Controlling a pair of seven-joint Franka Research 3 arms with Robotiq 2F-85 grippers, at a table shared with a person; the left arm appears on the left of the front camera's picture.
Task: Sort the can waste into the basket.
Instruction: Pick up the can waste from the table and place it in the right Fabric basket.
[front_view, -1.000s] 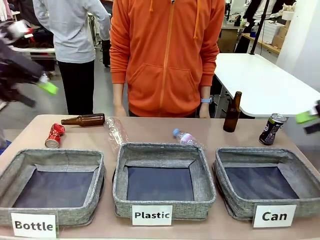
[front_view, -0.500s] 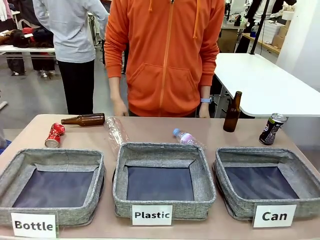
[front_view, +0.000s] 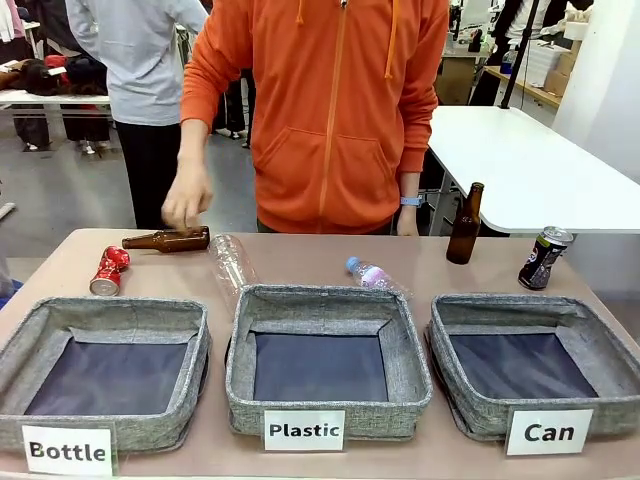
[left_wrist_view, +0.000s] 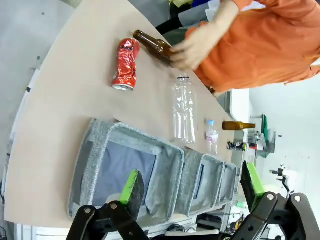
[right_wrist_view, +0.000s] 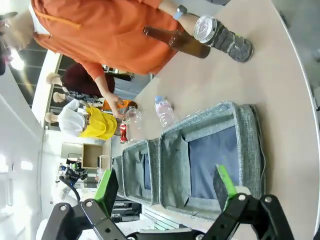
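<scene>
Though left gripper and right gripper both gape wide, right looks nearer: dark can upright at frame right, just behind basket; red can lies far left.

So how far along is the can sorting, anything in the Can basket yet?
Done: nothing; the Can basket holds no cans. In hand: nothing; the left gripper and right gripper are open and empty, while the person's hand is at the lying brown bottle. Left: the crushed red can lying by the Bottle basket and the dark can standing beyond the Can basket.
</scene>
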